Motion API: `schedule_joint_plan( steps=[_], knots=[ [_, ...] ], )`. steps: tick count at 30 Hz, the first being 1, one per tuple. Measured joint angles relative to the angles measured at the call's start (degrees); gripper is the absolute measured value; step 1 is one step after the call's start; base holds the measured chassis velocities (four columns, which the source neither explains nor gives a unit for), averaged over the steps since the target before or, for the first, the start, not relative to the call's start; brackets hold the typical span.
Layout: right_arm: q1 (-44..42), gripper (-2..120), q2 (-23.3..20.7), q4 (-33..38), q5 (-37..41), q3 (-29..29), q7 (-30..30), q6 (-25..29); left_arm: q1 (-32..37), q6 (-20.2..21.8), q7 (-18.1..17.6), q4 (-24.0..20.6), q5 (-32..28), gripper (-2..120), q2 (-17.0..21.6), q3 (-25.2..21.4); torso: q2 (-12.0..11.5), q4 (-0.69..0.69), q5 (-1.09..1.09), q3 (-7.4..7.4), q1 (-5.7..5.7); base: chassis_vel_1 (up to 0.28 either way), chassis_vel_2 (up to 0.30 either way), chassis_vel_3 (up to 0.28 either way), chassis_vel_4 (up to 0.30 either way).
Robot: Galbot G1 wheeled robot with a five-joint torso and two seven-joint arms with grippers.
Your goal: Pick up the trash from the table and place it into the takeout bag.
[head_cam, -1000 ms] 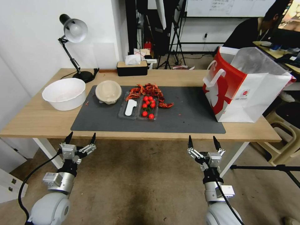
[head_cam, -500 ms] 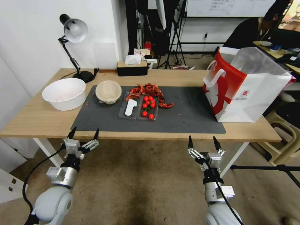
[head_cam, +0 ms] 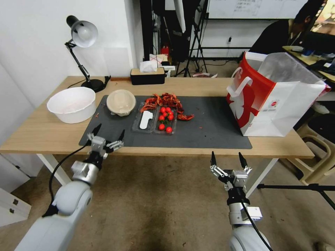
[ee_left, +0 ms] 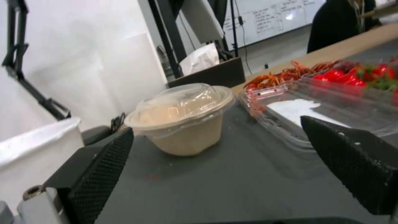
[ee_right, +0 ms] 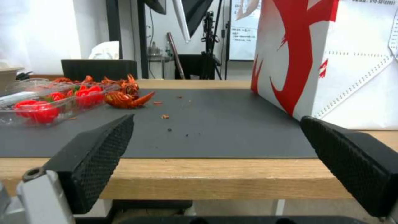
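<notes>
Two bowls [head_cam: 120,101] beyond left pincer [head_cam: 109,131]

Light wood table [head_cam: 209,85], matt grey mat [head_cam: 209,129], glossy paper takeout bag [head_cam: 279,104].

Two pale grey, rounded robot arms are showing in the head view, each narrowing through a silver cylindrical wrist to a small metal gripper: the left gripper [head_cam: 106,134] and the right gripper [head_cam: 227,159]. Each is carrying two black, pointed, cross-hatched fingers [ee_left: 97,168]. A black cable is looping along each forearm; a screw, seemingly, is sitting beside one finger.
</notes>
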Motion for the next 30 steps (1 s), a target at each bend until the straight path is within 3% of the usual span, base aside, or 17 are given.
schedule_joint_plan(
  steps=[6, 10, 30],
  knots=[
    [-0.1, 100, 0.1, -0.1, -0.1, 0.0, 0.0, 0.0, -3.5, -0.8, 0.3, 3.9, 3.0, 100, 1.6, 2.0, 0.0, 0.00, 0.01, 0.00, 0.00, 0.000, 0.000, 0.000, 0.000],
    [0.0, 100, 0.2, -0.4, -0.2, 0.1, 0.1, 0.0, -7.3, -3.3, 1.4, 8.2, 9.3, 100, 2.0, 3.1, 0.0, 0.00, 0.01, 0.00, 0.00, 0.000, 0.000, 0.000, 0.000],
    [0.9, 100, 0.5, -1.3, -0.5, -0.1, 0.2, -0.1, -18.5, -5.0, 3.7, 13.9, 19.7, 100, 3.3, 7.9, 0.0, 0.00, 0.01, 0.00, 0.00, 0.000, 0.000, 0.000, 0.000]
  ],
)
